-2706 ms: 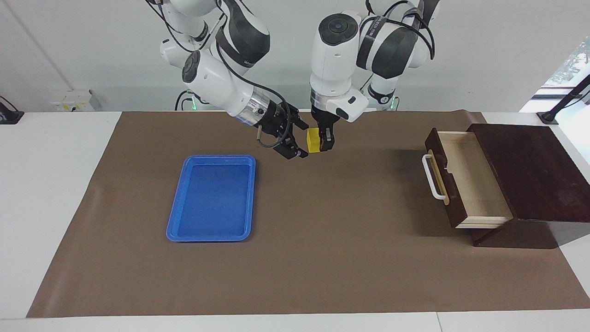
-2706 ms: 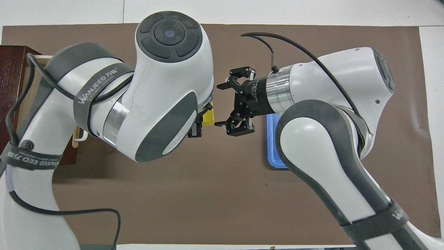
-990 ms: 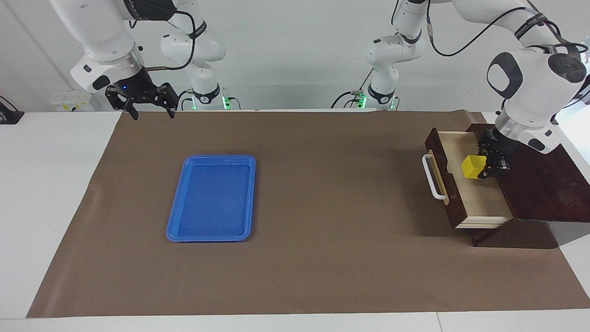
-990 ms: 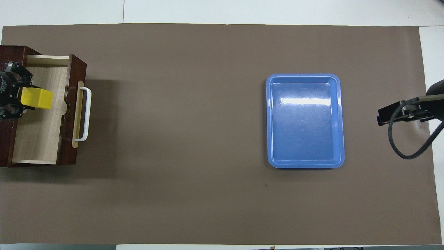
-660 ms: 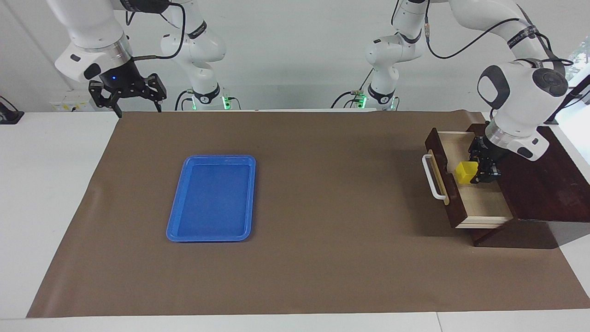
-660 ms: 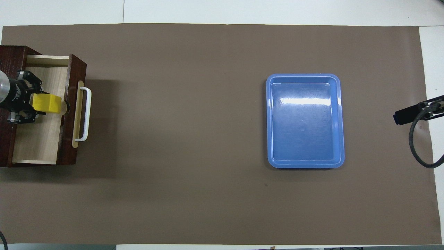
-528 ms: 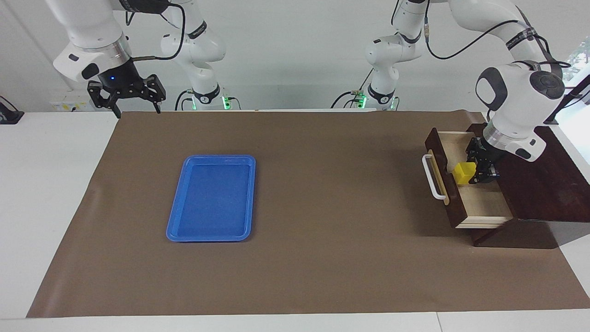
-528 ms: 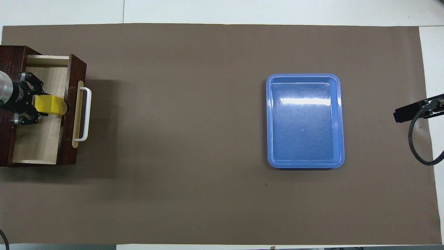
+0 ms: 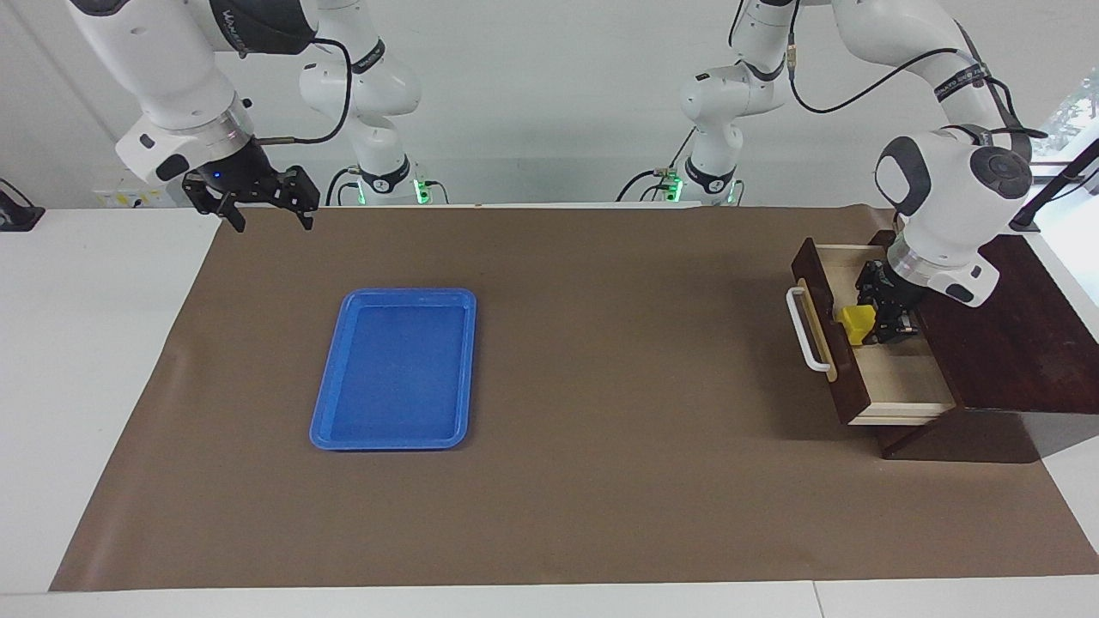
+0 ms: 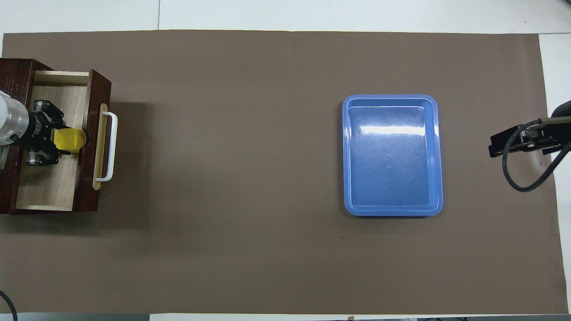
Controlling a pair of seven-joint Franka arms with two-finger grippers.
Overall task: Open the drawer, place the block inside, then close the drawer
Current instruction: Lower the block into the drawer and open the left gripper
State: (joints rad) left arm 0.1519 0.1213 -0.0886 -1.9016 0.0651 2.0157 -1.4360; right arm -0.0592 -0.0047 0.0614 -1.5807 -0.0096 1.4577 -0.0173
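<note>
Drawer open, block going in.
We see the left gripper (image 9: 869, 324) clenched on the block (image 9: 857, 324) low inside the drawer (image 9: 893, 378), perhaps touching bottom; release and closing remain. Our right gripper (image 9: 251, 202) waits, spread.

Facing camera opposes the steep overhead one (both cover the mat (image 9: 601, 481)).

Readable text: grey band (image 9: 247, 19) on the right arm's upper link carries white lettering, not clearly legible in the facing view. Grey band (image 9: 955, 79) on the left arm's forearm also bears white lettering, too small to read. Small round marks on the two arm bases, illegible. No text legible in the overhead view.
</note>
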